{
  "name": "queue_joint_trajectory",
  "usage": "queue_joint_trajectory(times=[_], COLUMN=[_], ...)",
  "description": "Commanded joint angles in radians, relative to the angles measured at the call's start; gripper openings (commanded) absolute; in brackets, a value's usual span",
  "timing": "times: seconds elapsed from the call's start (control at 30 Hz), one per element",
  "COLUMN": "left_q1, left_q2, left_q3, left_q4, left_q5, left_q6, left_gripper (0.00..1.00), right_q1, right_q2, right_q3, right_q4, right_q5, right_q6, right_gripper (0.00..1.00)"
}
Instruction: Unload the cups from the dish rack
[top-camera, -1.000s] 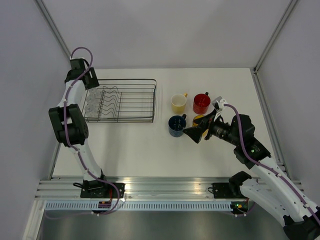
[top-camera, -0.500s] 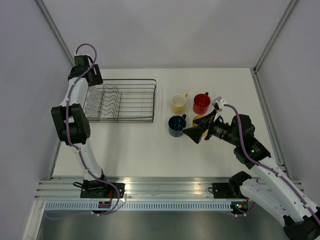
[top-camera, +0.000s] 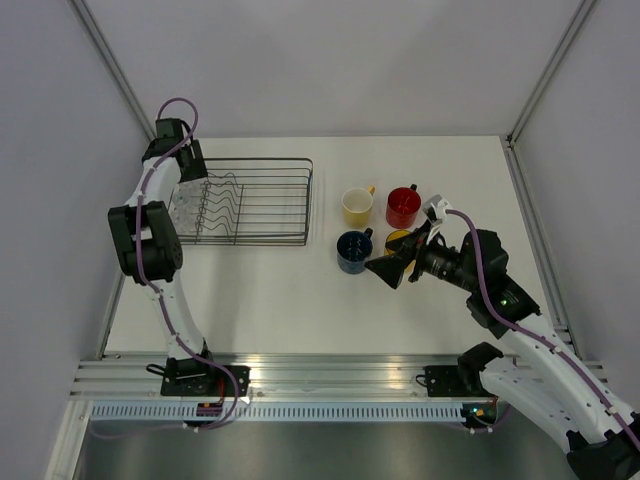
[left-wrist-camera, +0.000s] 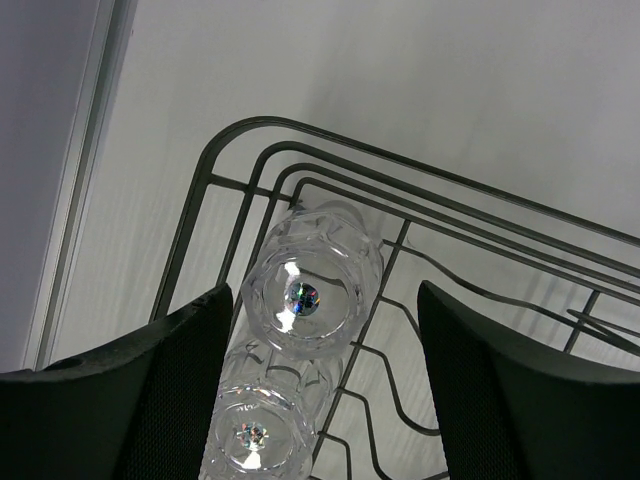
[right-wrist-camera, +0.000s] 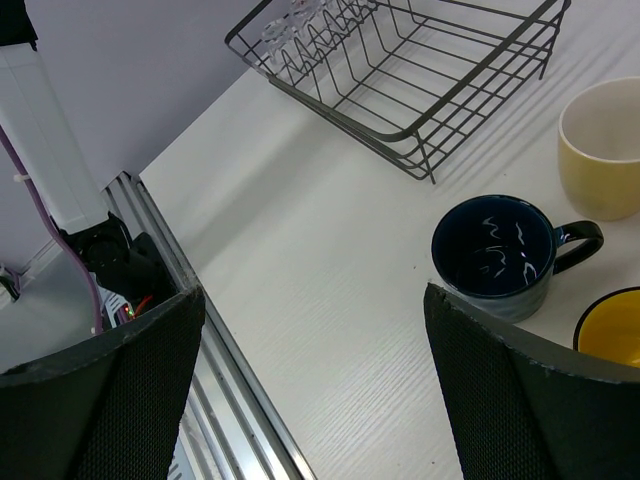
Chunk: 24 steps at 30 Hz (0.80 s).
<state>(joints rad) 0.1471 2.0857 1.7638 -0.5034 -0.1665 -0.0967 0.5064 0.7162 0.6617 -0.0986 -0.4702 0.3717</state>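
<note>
Cups are partly unloaded: the cream-yellow mug (top-camera: 357, 206), red mug (top-camera: 403, 207), dark blue mug (top-camera: 353, 251) and bright yellow mug (top-camera: 398, 239) stand on the table (top-camera: 260, 290) right of the dish rack (top-camera: 306, 200). The glass tumblers (left-wrist-camera: 305, 297), at least two, sit base-up at its left end. The left gripper (left-wrist-camera: 322, 288) hangs spread, straddling one tumbler without touching it. The right gripper (right-wrist-camera: 310, 292), wide apart and empty, hovers near the dark blue mug.

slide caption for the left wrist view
Left gripper open over a clear glass tumbler in the dish rack corner, second tumbler beside it
</note>
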Motion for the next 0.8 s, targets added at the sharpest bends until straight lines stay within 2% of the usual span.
queue_joint_trajectory(times=[0.0,0.27,0.67,0.77], left_q1=[0.000,0.002,0.011,0.012], left_q2=[0.034,0.060,0.073,0.056], left_q3=[0.033,0.048,0.059,0.063], left_q4=[-0.004,-0.004,-0.004,-0.006], left_q5=[-0.024,-0.021,-0.030,-0.019], left_q6=[-0.021,-0.034,-0.046,-0.044], left_gripper=[0.78,0.76,0.56,0.33], right_q1=[0.001,0.003,0.006,0.007], right_q2=[-0.001,0.008,0.012,0.011], right_q3=[-0.002,-0.005,-0.008,-0.010], right_q4=[0.050,0.059,0.063,0.062], right_q5=[-0.018,-0.022,-0.027,-0.027], right_q6=[0.006,0.007,0.007,0.007], right_gripper=[0.93,0.93,0.92,0.92])
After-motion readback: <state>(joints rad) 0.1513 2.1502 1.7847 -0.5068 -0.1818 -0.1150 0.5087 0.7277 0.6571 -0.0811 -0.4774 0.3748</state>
